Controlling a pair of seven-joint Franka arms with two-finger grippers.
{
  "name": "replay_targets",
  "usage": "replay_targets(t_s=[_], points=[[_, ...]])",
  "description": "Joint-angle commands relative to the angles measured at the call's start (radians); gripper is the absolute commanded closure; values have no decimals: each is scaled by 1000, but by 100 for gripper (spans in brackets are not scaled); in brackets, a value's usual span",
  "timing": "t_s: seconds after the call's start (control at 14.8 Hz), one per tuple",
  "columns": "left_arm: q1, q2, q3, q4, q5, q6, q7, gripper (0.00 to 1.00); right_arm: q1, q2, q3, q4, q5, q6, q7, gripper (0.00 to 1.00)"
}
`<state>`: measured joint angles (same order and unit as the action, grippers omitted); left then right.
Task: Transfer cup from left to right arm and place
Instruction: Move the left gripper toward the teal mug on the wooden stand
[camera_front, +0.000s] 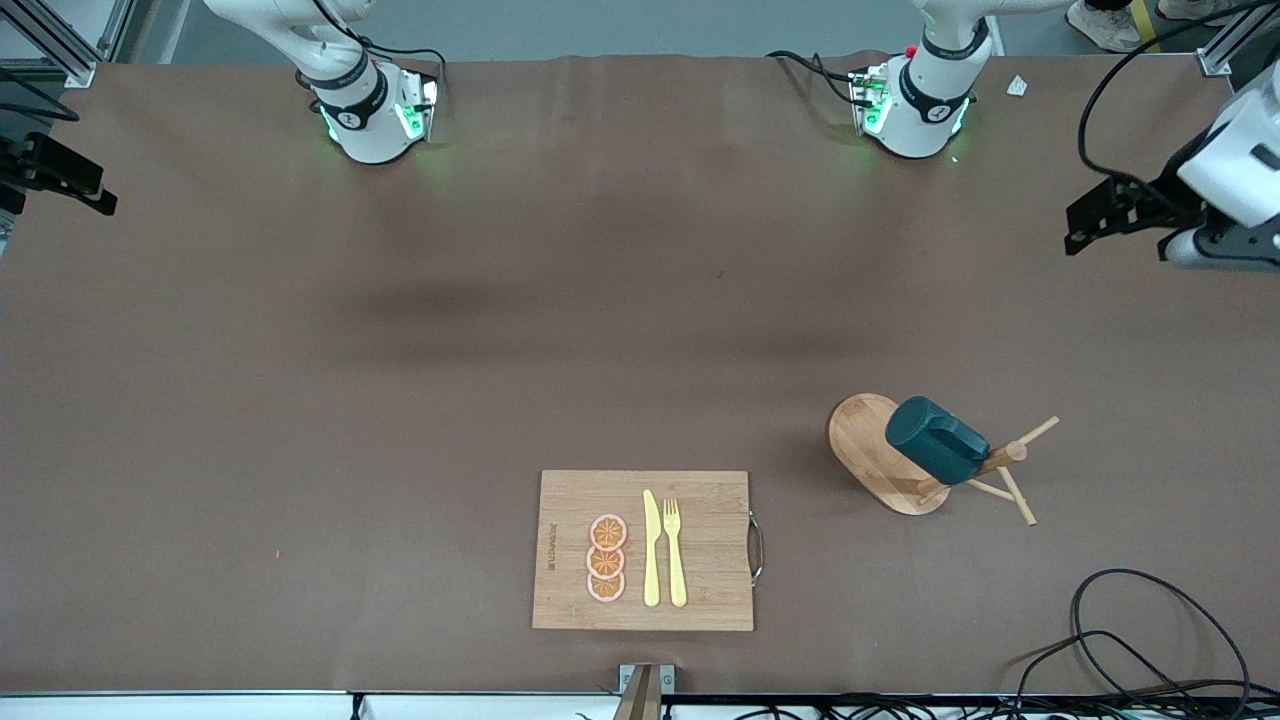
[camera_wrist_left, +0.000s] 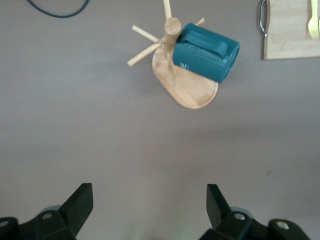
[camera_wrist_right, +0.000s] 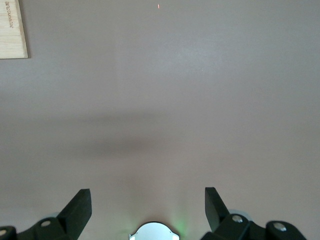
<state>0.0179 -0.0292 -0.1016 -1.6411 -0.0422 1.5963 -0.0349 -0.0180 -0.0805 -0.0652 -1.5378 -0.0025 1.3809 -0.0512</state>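
The dark teal cup (camera_front: 935, 440) hangs tilted on a peg of a wooden mug rack (camera_front: 865, 440) toward the left arm's end of the table. Its inside does not show. In the left wrist view the cup (camera_wrist_left: 207, 52) and the rack (camera_wrist_left: 192, 92) lie well away from my left gripper (camera_wrist_left: 149, 192), which is open and empty high over bare table. My right gripper (camera_wrist_right: 147, 195) is open and empty high over bare table near its own base. Both hands show in the front view.
A wooden cutting board (camera_front: 700, 500) lies near the front camera's edge with a yellow knife (camera_front: 651, 548), a yellow fork (camera_front: 675, 550) and three orange slices (camera_front: 606, 558) on it. Black cables (camera_front: 1130, 640) lie at the corner by the left arm's end.
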Motion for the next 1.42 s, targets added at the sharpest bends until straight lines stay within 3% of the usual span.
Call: replay_targets(t_s=[0.0, 0.41, 0.61, 0.81, 1.35], points=[[51, -37, -1, -159, -114, 141, -37, 0, -2, -31, -1, -30, 16, 1, -1, 0], [109, -37, -3, -457, -339, 485, -39, 0, -7, -31, -2, -30, 15, 3, -6, 0], [109, -17, -3, -560, -494, 647, -40, 0, -7, -31, -2, -30, 15, 3, -7, 0], [103, 24, -12, -595, -684, 741, -39, 0, -8, -31, -4, -28, 15, 6, -7, 0], [102, 101, -12, -603, -1082, 751, 74, 0, -2, -31, 2, -27, 15, 9, -9, 0]])
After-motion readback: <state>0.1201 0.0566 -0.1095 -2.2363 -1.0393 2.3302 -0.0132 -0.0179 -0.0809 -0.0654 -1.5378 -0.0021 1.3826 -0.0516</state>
